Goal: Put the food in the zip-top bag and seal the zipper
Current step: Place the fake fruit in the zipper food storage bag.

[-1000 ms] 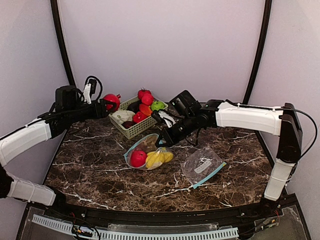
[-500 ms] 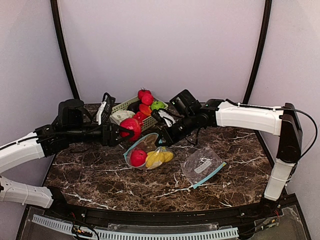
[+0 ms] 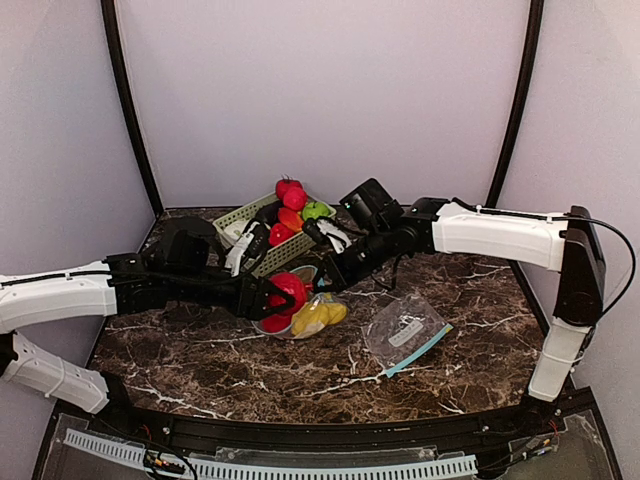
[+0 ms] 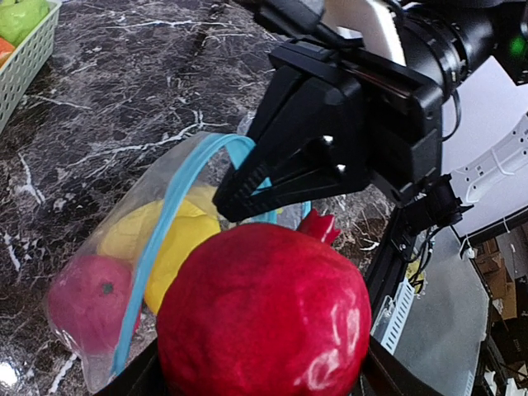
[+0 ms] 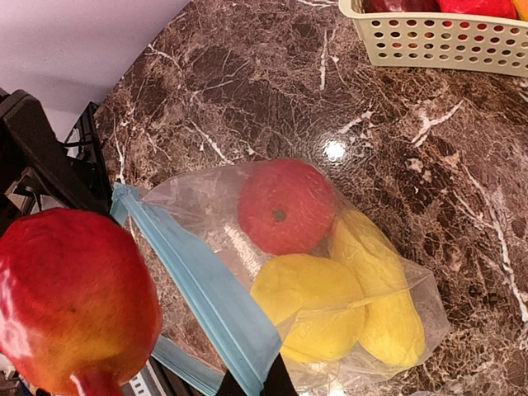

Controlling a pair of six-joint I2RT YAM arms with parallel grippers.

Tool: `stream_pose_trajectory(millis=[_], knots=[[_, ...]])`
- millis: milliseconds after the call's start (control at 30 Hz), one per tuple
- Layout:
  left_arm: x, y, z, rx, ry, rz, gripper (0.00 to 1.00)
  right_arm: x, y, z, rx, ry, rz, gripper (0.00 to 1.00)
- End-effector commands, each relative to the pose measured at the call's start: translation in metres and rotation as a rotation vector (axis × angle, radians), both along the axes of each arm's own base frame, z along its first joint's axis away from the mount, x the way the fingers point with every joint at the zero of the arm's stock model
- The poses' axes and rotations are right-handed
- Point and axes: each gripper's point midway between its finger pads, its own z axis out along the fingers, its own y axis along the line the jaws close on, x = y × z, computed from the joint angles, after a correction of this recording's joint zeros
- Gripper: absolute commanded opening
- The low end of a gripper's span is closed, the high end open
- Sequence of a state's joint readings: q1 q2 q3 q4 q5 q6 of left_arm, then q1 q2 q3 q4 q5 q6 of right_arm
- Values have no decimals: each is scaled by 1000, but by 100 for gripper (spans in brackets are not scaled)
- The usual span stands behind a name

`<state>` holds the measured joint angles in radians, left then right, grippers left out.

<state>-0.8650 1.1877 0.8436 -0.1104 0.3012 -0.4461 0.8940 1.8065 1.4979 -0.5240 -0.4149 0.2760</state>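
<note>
Right now I have the left jaws clamped on a glossy red plastic toy pomegranate, which sits between the two fingers in the left wrist view and fills most of its lower half. The pomegranate is in the air just at the open mouth of the clear plastic zip-top bag with the blue zipper strip, and it is not inside yet. My right jaws are closed on the bag's rim, pinching the blue strip and lifting that edge so the mouth gapes toward the left arm. The rest of the bag lies on the dark marble-patterned tabletop, near its middle. Inside it I can see a round red toy fruit and, touching it, two yellow toy fruits pressed side by side against the film. Behind the bag, toward the back wall, stands the pale green slatted plastic basket with more toy food piled in it: red pieces, an orange one and a green toy apple at its far right corner. To the right of the filled bag, well apart from it, a second clear flat bag with a white label lies on the tabletop, untouched by either arm.
</note>
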Motion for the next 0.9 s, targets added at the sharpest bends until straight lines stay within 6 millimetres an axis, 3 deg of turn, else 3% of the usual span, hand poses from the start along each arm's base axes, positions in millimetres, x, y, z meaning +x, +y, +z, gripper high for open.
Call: stream_pose_trajectory(millis=[0, 433, 667, 867], knots=[[10, 10, -11, 48, 15, 95, 61, -3, -1, 18, 43, -18, 2, 0], [16, 19, -47, 170, 78, 148, 67, -5, -3, 21, 50, -22, 8, 0], [17, 21, -48, 182, 77, 158, 81, -5, -3, 19, 47, -17, 6, 0], [16, 22, -45, 188, 70, 155, 87, -5, -2, 20, 51, -19, 8, 0]])
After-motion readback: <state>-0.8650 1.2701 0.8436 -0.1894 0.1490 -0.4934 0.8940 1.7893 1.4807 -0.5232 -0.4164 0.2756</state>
